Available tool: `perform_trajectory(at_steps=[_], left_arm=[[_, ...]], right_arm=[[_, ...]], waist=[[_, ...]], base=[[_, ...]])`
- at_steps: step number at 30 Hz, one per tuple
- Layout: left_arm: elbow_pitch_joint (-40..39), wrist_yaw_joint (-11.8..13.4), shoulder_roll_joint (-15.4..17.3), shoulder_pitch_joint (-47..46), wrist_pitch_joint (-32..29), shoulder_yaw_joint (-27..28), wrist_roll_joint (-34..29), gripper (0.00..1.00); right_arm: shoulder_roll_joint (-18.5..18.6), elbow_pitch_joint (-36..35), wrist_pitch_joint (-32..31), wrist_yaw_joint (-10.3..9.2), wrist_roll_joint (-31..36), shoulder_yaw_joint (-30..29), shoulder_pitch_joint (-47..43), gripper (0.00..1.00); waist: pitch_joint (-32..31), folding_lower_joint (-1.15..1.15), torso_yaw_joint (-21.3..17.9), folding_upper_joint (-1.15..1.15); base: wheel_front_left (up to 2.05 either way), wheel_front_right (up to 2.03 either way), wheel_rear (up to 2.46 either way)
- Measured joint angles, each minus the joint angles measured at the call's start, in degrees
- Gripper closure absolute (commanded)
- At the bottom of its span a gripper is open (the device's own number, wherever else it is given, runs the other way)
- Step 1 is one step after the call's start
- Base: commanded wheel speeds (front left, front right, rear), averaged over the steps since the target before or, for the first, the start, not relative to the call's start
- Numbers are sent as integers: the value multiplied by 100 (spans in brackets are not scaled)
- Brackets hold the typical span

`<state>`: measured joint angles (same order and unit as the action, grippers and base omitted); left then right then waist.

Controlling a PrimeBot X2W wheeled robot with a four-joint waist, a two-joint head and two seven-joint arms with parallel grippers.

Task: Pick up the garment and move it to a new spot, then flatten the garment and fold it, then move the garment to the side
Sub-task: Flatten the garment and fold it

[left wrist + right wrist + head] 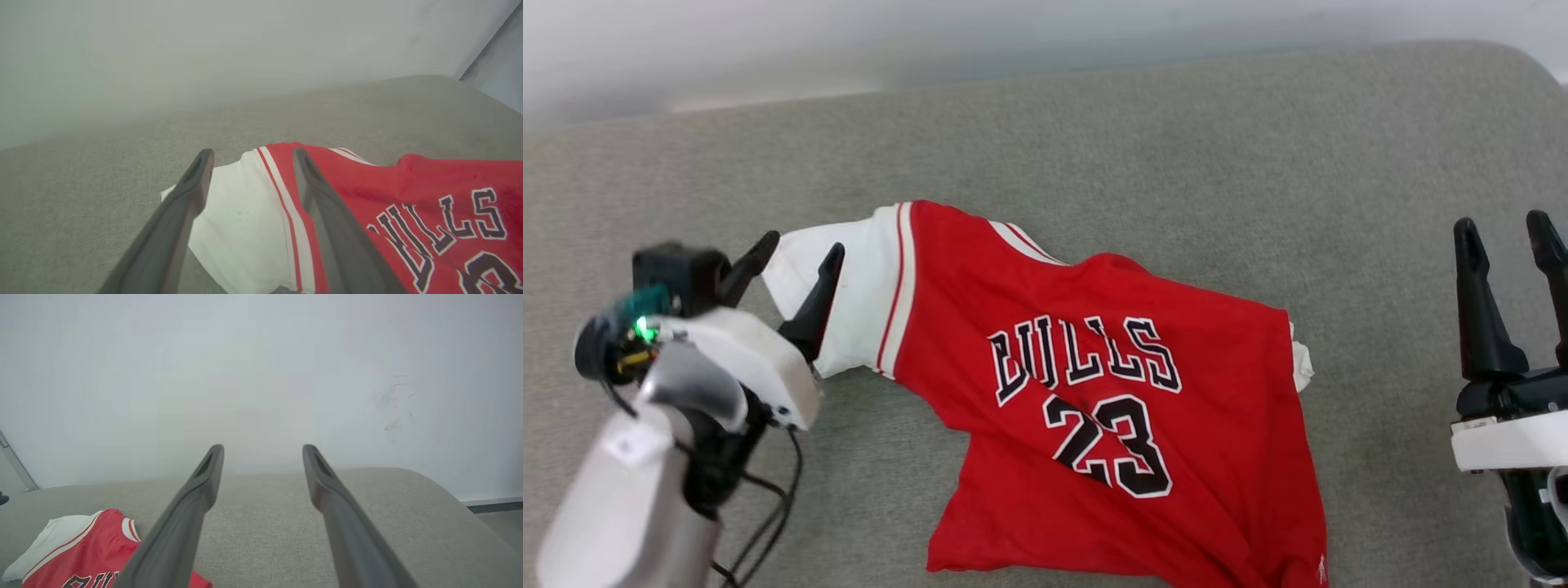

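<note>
Rumpled red "BULLS 23" T-shirt (1111, 392) with white sleeves lies mid grey fabric cushion (1094, 139); left gripper (802, 243) hangs wide open over one sleeve, right gripper (1501, 219) wide, empty, well apart, so a one-sided pull risks bunching.

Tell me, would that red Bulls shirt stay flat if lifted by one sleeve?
Probably not. The Bulls T-shirt lies rumpled on the grey fabric surface, so it looks floppy and would likely droop. It seems thin and light; pushed, it would probably bunch rather than slide.
</note>
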<state>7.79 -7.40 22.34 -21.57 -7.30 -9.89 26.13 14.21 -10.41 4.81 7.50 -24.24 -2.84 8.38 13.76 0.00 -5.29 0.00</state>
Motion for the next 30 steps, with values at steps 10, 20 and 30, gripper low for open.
perform_trajectory(at_steps=[10, 20, 30], left_arm=[[811, 0, 768, -1205, -2859, -928, 1143, 0], [1061, 2, 1140, -1586, -4275, -1511, 1552, 0], [436, 4, 1412, -819, -4277, -1627, 2230, 100]], right_arm=[[-276, 214, 755, 0, 223, -73, 137, 0], [-427, 354, 933, 0, 274, -48, 262, 0], [-480, 468, 985, 0, 368, -146, 247, 0]], waist=[[509, 0, -303, 0], [786, 0, -514, 0], [645, 0, -351, 0]], base=[[0, 0, 0], [0, 0, 0], [0, 0, 0]])
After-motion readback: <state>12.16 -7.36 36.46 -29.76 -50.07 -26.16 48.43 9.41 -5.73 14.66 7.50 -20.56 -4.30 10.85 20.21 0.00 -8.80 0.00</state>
